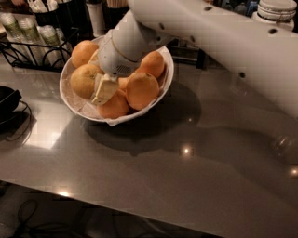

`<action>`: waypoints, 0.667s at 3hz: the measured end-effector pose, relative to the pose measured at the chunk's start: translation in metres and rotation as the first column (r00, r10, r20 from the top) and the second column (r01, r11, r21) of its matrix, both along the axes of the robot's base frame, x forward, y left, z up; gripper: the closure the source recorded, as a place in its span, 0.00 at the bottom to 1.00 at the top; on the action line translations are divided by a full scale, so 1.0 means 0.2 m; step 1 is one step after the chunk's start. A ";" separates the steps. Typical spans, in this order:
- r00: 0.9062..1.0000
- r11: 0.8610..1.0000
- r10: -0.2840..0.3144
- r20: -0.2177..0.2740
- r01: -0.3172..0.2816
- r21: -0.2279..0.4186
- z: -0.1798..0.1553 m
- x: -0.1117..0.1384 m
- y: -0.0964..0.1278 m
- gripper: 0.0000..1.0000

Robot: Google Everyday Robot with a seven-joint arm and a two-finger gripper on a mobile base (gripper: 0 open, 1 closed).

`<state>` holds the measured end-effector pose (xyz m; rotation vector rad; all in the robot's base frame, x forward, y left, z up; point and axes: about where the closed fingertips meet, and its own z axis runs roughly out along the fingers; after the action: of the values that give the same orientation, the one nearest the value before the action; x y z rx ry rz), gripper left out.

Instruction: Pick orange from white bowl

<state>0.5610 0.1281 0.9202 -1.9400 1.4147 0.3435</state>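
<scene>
The white bowl sits at the back left of the grey table and holds several oranges on a crinkled paper liner. The orange, the duller yellow-orange one, lies at the bowl's left side. My gripper reaches down into the bowl from the big white arm. It is shut on the orange, with one cream fingertip pressed on its right side and the other hidden behind it. Brighter oranges lie right beside the fingers.
A black wire rack with cups stands behind the bowl at the back left. A black object with a cable lies at the left edge. A white jar stands at the back right. The grey tabletop stretches toward the front.
</scene>
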 end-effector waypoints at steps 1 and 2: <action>1.000 0.986 -0.024 -0.002 0.024 0.164 0.15 0.05 -0.18 1.00; 1.000 0.957 -0.015 -0.027 0.022 0.289 0.27 0.10 -0.30 1.00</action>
<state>0.5809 0.0687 0.9746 -1.6885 1.3157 0.5367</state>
